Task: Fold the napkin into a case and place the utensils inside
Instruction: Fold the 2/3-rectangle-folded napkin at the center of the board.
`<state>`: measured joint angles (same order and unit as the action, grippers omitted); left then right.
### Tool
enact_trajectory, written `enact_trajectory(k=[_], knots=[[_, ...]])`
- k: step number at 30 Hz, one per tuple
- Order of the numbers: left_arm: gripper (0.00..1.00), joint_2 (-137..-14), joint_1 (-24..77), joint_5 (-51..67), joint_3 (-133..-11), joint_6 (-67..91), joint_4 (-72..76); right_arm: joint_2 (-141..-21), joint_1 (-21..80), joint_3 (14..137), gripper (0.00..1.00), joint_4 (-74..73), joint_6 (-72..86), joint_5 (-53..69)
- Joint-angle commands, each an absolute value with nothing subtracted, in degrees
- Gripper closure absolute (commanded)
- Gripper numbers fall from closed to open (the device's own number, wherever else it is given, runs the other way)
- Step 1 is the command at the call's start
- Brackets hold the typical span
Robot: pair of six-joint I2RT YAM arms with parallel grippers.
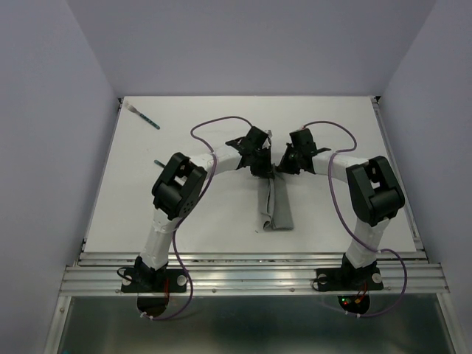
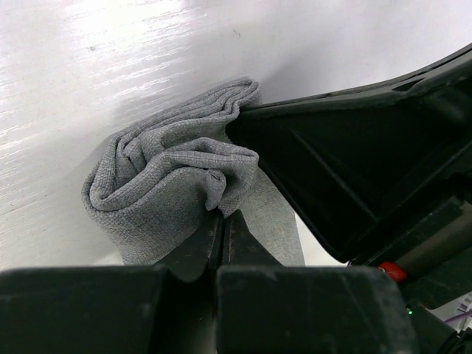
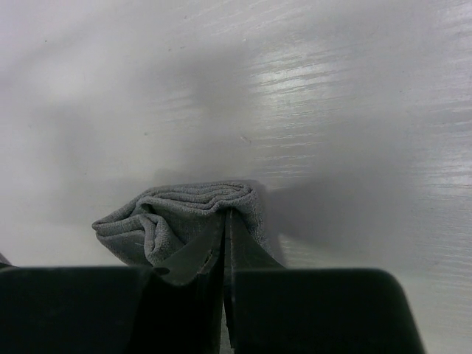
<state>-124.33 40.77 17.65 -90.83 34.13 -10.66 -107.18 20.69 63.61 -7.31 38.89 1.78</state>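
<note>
Napkin (image 1: 274, 210), a narrow folded strip on the tabletop (image 1: 346, 125), is clamped at its far end by left gripper (image 2: 223, 225) and right gripper (image 3: 225, 225), side by side. Its long axis runs straight back from them toward the near edge.

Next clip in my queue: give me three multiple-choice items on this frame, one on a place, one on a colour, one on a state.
1. Where on the table does the fully visible utensil lie? A far-left corner B table's middle C near-right edge
2. What colour is the napkin? A red B grey C yellow
3. How are the left gripper and right gripper? A both wide open B one open C both shut on the napkin
Key: 1 A, overhead view shows it by the far-left corner. 2 B, plain grey in every view. 3 C, each wrist view shows closed fingers pinching cloth.
</note>
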Motion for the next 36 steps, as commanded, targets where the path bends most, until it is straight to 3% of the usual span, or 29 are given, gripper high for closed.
enact_trajectory(k=[1,24,36], knots=[[1.00,-124.19,40.78,18.46,-94.30,36.29,-10.55,-110.04,21.09,63.02,0.97,-11.51,39.99,0.79],[1.00,-124.98,39.99,19.95,-93.16,45.35,-2.56,-107.93,21.09,61.61,0.97,-11.43,41.66,1.32],[1.00,-128.32,40.08,21.53,-89.48,42.89,-2.55,-97.74,21.09,61.00,0.94,-13.36,41.13,0.53]])
